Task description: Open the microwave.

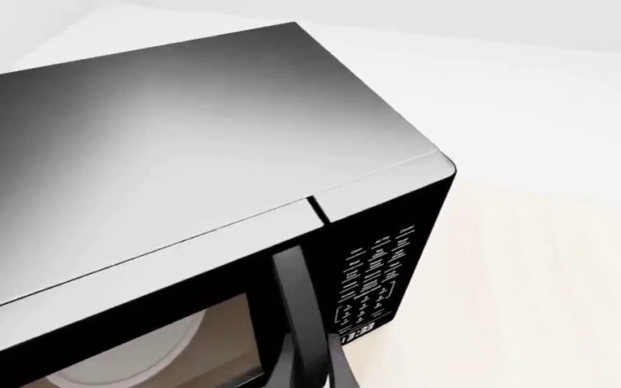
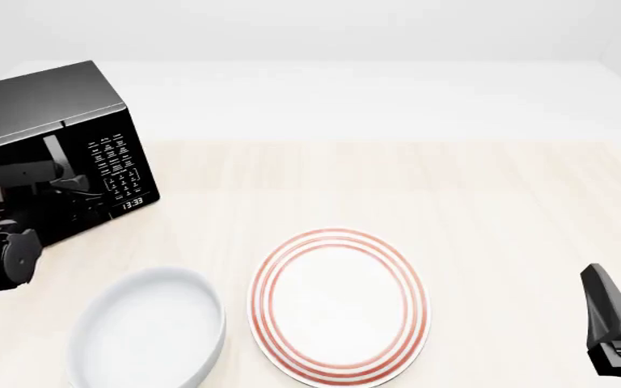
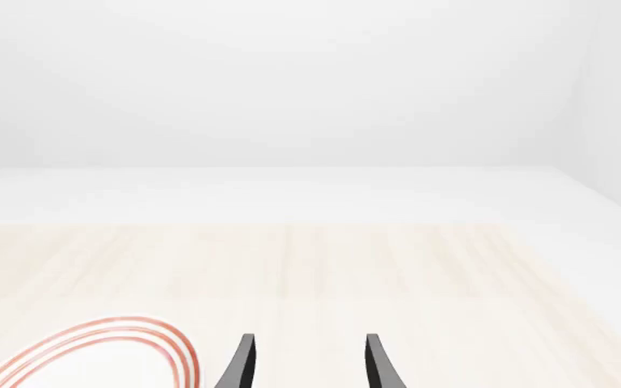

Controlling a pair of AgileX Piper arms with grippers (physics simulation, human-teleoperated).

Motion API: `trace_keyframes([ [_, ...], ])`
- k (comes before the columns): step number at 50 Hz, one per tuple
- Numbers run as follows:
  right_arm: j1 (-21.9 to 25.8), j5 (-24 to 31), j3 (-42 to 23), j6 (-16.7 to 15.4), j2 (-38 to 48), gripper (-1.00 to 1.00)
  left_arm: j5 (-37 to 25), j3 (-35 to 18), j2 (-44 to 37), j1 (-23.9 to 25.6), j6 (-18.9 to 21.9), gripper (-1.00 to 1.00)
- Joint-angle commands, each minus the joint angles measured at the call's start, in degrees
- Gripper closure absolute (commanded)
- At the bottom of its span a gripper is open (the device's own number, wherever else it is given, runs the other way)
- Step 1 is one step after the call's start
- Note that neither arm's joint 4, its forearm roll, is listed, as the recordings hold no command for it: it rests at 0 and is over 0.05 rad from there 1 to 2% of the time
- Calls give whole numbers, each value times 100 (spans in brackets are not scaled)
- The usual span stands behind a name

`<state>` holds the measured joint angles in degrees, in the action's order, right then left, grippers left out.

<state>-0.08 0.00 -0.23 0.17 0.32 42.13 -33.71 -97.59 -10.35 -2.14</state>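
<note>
Only one thing to read: "13:33" in white on the little clock [image 2: 130, 203], low on the front of the microwave [image 2: 30, 109]. Above it, a keypad [image 2: 114, 166] with rows of white words, too small to make out in any view. No brand name to be seen.

Far left on the tabletop [image 2: 451, 202], near the back. Black box, long side running left to right, front turned toward the arms and a bit to the right. Left end cut off by the edge of the front view. Door [image 1: 149, 323] flat against the box. Tall bar handle [image 1: 292, 299] standing up between the glass and the keypad. Behind the dark glass, part of a white turntable [image 1: 165, 347], the rest cut off.

Left arm [image 2: 3, 255] in front of the door, hiding most of it in the front view. Of the left fingers [image 1: 335, 370], just two dark tips in the wrist view, one on each side of the foot of the handle. Cannot tell if spread or pinching, or if touching the bar.

Right fingers [image 3: 242, 361] spread apart, nothing between them, low at the right edge of the front view, well apart from the microwave.

Near the front, a plate [image 2: 338, 303] with red rings beside a white bowl [image 2: 149, 331], the bowl partly cut off.
</note>
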Motion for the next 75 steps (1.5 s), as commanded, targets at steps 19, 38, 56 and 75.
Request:
trace_keyframes([
  [19,1,0,0,1,0,-100,321,175,-15,-64,-94,100],
  [38,0,0,0,0,0,-100,534,339,-26,17,-138,100],
  [56,1,0,0,-1,0,-100,617,586,167,88,-178,100],
  [75,-1,0,0,-1,0,-100,728,769,226,210,-196,100],
])
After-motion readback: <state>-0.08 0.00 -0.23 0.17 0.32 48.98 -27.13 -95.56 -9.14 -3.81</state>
